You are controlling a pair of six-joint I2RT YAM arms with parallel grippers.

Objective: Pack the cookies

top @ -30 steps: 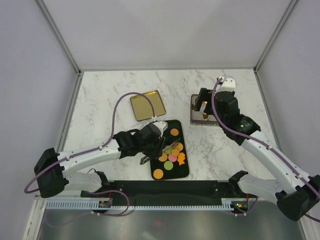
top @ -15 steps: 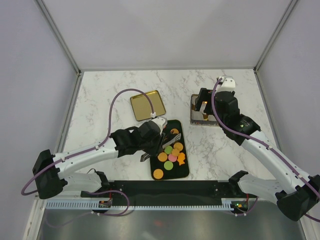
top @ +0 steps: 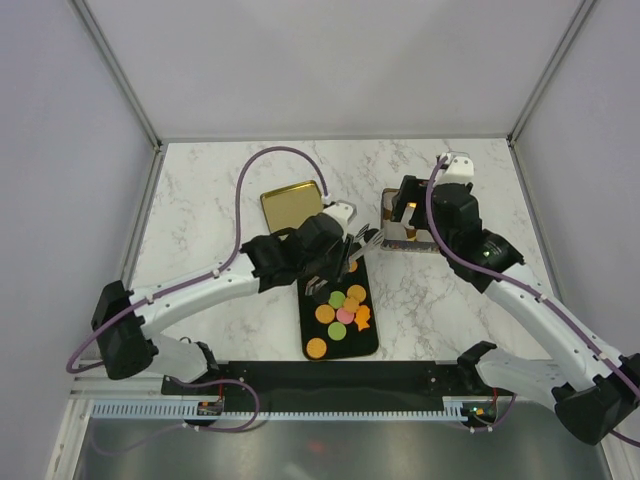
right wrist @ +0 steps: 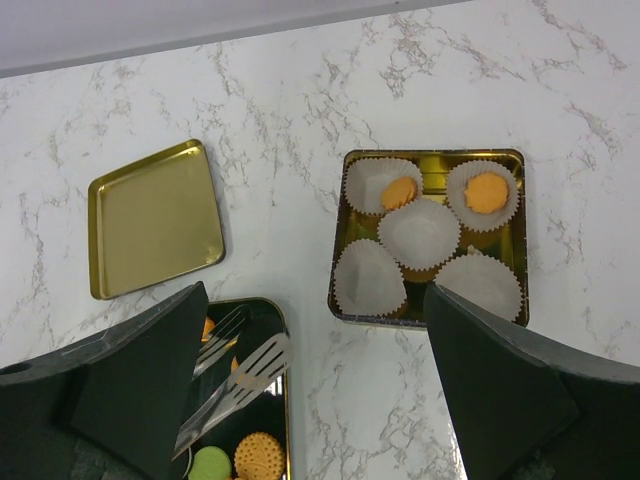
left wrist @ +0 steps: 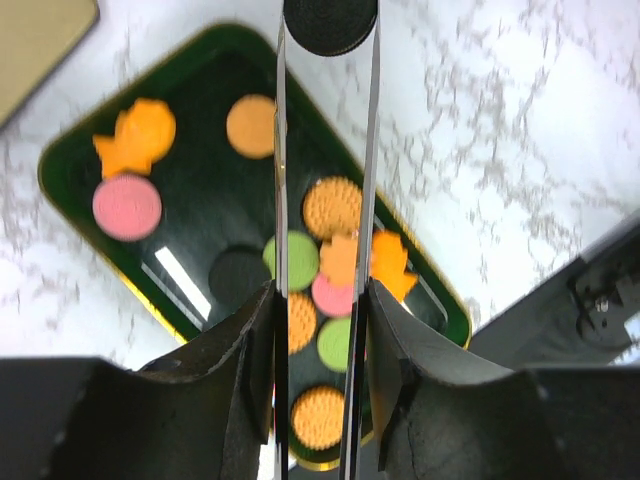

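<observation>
Several cookies (top: 343,305) in orange, pink and green lie on the black tray (top: 310,320). My left gripper (top: 338,255) is shut on metal tongs (top: 365,240), raised over the tray's far end. In the left wrist view the tongs' blades (left wrist: 282,150) run up from my gripper (left wrist: 320,300), and a dark round cookie (left wrist: 330,22) sits pinched between their tips. The tray's cookies (left wrist: 332,205) lie below. My right gripper (right wrist: 315,300) hangs open above the gold tin (right wrist: 336,260), which holds white paper cups (right wrist: 423,232); two cups hold an orange cookie (right wrist: 486,192).
A gold lid (top: 294,208) lies flat on the marble table, left of the tin (top: 392,240). The tongs' slotted heads (right wrist: 245,370) point toward the tin's near left corner. White walls enclose the table on three sides.
My left arm has risen off the tray and swung up and right toward the tin, carrying the tongs. Its fingers have squeezed in a little. The right arm has stayed still.
</observation>
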